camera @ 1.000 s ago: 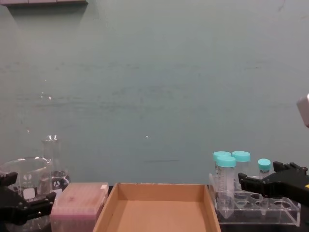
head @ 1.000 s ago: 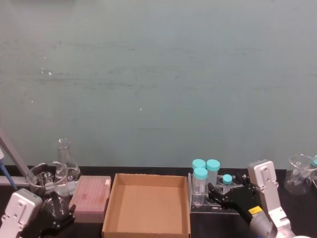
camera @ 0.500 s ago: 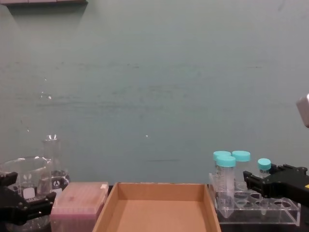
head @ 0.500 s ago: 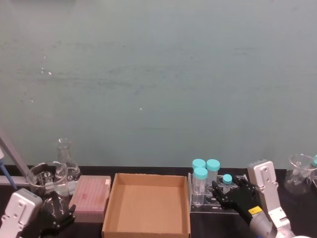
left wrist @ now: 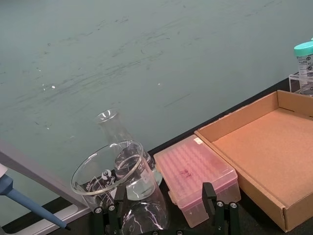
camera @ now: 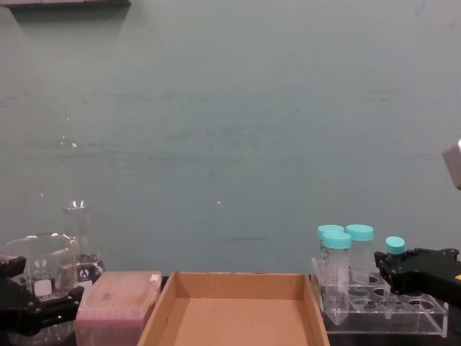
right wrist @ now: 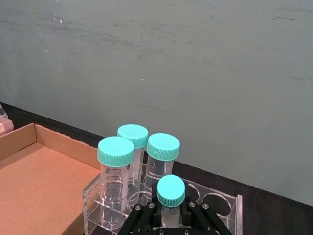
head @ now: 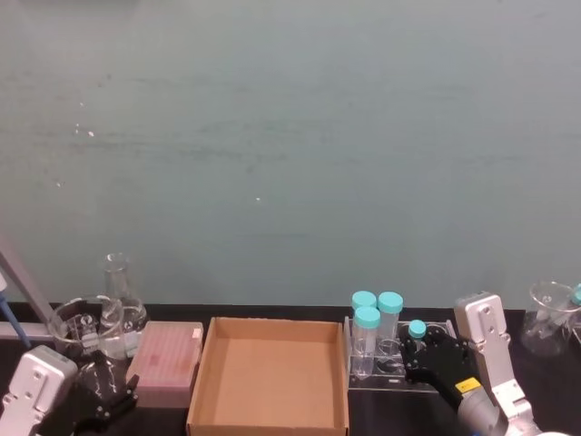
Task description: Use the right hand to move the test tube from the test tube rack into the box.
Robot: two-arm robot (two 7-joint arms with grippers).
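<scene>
Now the right pincer (right wrist: 168,211) has closed in and seems clamped on the small tube (right wrist: 170,191), just under its cap. The small tube still stands in the rack (right wrist: 222,203), right of the box (head: 269,372). Lifting comes next. The left pincer (left wrist: 165,218) waits far left, fingers apart. Marks on the glass jar (left wrist: 110,169) are too small to read.

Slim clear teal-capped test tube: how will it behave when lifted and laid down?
The slim clear test tube, in the right gripper, looks small, so probably light. Round and smooth, it may roll inside the brown cardboard box.
</scene>
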